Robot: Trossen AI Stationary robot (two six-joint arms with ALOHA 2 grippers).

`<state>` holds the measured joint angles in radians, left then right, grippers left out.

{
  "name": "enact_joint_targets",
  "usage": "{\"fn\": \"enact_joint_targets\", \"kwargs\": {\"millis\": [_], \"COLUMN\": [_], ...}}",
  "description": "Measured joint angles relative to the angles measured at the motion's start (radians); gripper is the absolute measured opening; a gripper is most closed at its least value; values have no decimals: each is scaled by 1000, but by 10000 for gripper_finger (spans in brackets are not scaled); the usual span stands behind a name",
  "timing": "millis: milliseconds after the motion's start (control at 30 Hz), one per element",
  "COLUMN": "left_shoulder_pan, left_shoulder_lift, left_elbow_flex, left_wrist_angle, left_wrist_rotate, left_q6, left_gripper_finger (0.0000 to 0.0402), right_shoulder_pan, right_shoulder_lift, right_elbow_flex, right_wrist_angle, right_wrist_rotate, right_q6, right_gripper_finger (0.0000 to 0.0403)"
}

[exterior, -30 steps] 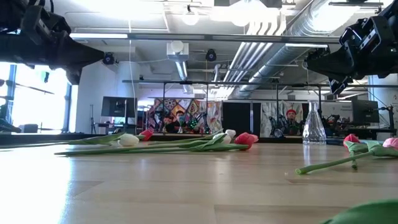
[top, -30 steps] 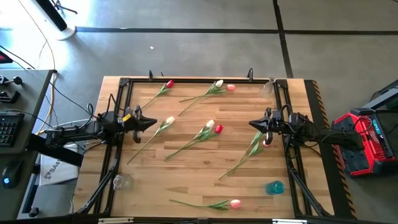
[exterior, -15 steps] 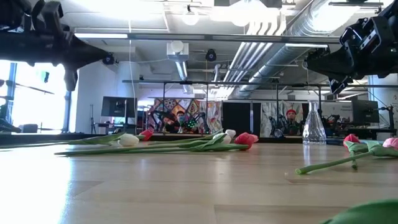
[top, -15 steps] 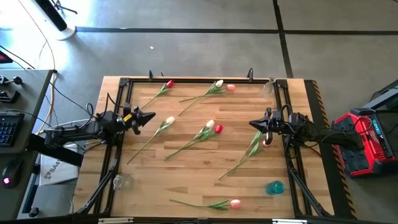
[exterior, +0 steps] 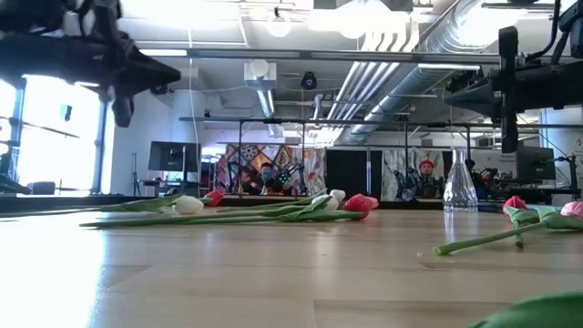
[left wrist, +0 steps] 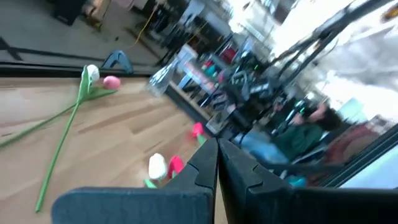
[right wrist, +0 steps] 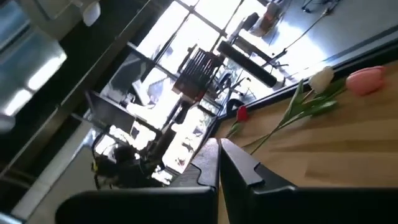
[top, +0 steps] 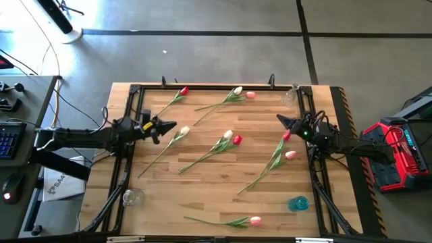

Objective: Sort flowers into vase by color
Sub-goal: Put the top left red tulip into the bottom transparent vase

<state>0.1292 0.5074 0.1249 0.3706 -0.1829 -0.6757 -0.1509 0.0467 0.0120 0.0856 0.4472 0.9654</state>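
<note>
Several artificial tulips lie flat on the wooden table [top: 202, 189]: a red one [top: 183, 90] and a white and pink pair [top: 237, 91] near the far edge, a white one [top: 184, 130], a white and red pair [top: 232, 138] in the middle, a red and pink pair [top: 288, 145] at the right, and a pink one [top: 254, 220] near the front. My left gripper [top: 172, 125] hovers shut just left of the white tulip. My right gripper [top: 281, 121] hovers shut beyond the red and pink pair. In both wrist views the fingertips meet [left wrist: 217, 152] [right wrist: 217, 155].
A clear glass vase [top: 289, 96] stands at the far right corner, and it also shows in the low view [exterior: 460, 187]. Another clear vase [top: 131, 197] stands near the front left. A blue vase [top: 298, 202] stands near the front right. Dark frame rails [top: 133, 108] run along the left and right sides.
My left gripper has moved a little toward the table's right and far side. My right gripper has swung toward the far edge and turned, uncovering the red and pink heads that lay below it. No flower has moved.
</note>
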Motion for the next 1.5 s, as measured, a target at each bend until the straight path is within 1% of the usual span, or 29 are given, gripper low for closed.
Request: {"fn": "enact_joint_targets", "kwargs": {"millis": [67,167,300,433,533,600,667,767,867,967,1100,1300,1367,1500], "left_shoulder_pan": [1,17,70,164,267,332,393,480,560,627,684,713,716,716], "left_shoulder_lift": [86,206,357,495,573,622,669,740,821,893,970,1057,1076,1106], "left_elbow_flex": [58,172,351,516,622,670,694,702,702,702,702,702,702,735], "left_wrist_angle": [-3,-68,-291,-532,-720,-811,-871,-900,-910,-891,-869,-868,-867,-892], "left_wrist_rotate": [-4,-12,-27,-109,-77,-43,-10,45,74,73,74,74,59,-7], "left_q6": [14,48,108,106,89,137,209,248,267,270,300,351,364,400], "left_gripper_finger": [1,12,46,85,106,115,119,120,120,121,121,121,121,121], "right_shoulder_pan": [0,0,0,0,1,1,1,1,1,1,1,1,1,1], "right_shoulder_lift": [0,0,0,0,0,0,0,0,0,8,56,134,156,196], "right_elbow_flex": [0,0,0,0,0,0,0,0,0,0,0,0,0,0], "right_wrist_angle": [0,0,0,2,16,20,20,28,38,-16,-20,15,44,115], "right_wrist_rotate": [27,22,-19,-42,-83,-109,-114,-119,-138,-86,-43,-48,-49,-50], "right_q6": [-4,0,27,59,90,101,113,136,137,220,241,267,264,240], "right_gripper_finger": [0,0,0,6,25,45,71,115,157,185,194,194,194,194]}}
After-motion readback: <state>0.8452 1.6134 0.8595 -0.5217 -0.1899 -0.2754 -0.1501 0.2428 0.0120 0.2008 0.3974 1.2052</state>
